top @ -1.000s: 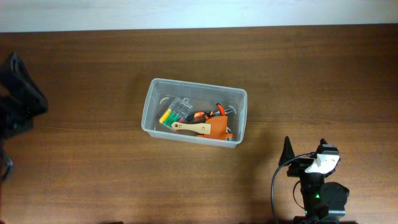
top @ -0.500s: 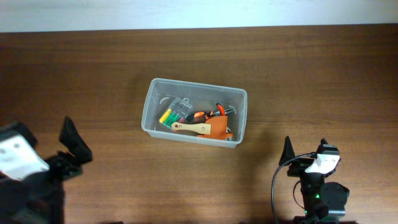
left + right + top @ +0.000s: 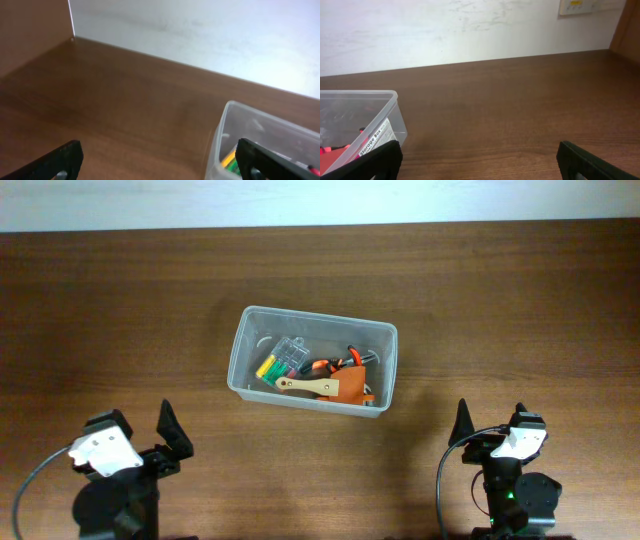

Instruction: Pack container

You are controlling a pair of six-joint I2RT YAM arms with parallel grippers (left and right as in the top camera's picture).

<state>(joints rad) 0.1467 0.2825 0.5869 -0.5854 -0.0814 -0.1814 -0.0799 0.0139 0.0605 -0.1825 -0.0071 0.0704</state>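
The container, a clear plastic tub, stands in the middle of the wooden table. Inside lie a small clear case of yellow and green screwdrivers, an orange pouch with a wooden handle and orange-handled tools. My left gripper is open near the front edge, left of the tub and well short of it. In the left wrist view it holds nothing, with the container ahead to the right. My right gripper is open at the front right. Its wrist view shows the container ahead to the left.
A pale wall runs along the table's far edge. A switch plate sits on that wall at the right. A brown side panel stands at the far left. A label is stuck on the tub's right end.
My left arm has swung in from the left edge to the front left of the table, jaws open and facing the far edge. The right arm and the tub have not moved.
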